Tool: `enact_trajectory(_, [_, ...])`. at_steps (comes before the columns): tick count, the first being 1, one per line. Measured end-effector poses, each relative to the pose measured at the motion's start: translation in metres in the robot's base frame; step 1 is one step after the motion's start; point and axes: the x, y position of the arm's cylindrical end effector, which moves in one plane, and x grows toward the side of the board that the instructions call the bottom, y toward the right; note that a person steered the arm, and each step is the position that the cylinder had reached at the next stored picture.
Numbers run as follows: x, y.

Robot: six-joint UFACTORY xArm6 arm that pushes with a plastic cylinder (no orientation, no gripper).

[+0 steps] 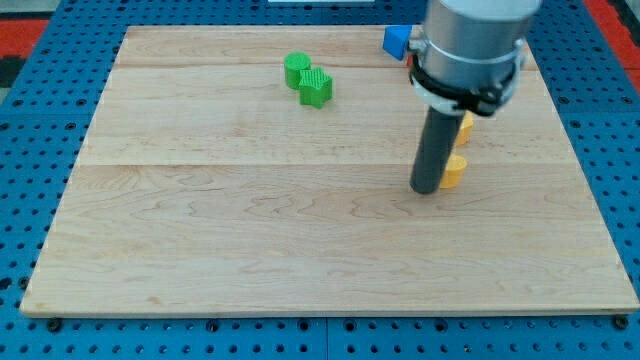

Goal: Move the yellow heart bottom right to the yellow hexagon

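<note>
My tip (428,188) rests on the board at the view's right of centre. A yellow block (454,171) lies right beside it on its right, touching or nearly so; the rod hides most of it, so I cannot tell its shape. A second yellow block (465,125) shows just above it, mostly hidden behind the arm. I cannot tell which one is the heart and which the hexagon.
Two green blocks (308,79) sit together at the view's top centre. A blue block (397,41) lies at the top right, with a sliver of red next to it behind the arm. The wooden board (250,240) sits on a blue pegboard.
</note>
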Motion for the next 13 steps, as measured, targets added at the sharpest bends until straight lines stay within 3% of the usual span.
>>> enact_trajectory(1, [-0.040, 0.061])
enact_trajectory(2, [-0.053, 0.107])
enact_trajectory(5, [-0.006, 0.068])
enact_trajectory(6, [0.052, 0.126])
enact_trajectory(7, [0.035, 0.230])
enact_trajectory(8, [-0.004, 0.212])
enact_trajectory(10, [-0.037, 0.103])
enact_trajectory(11, [-0.067, 0.122])
enact_trajectory(12, [-0.153, 0.104])
enact_trajectory(13, [-0.200, -0.006])
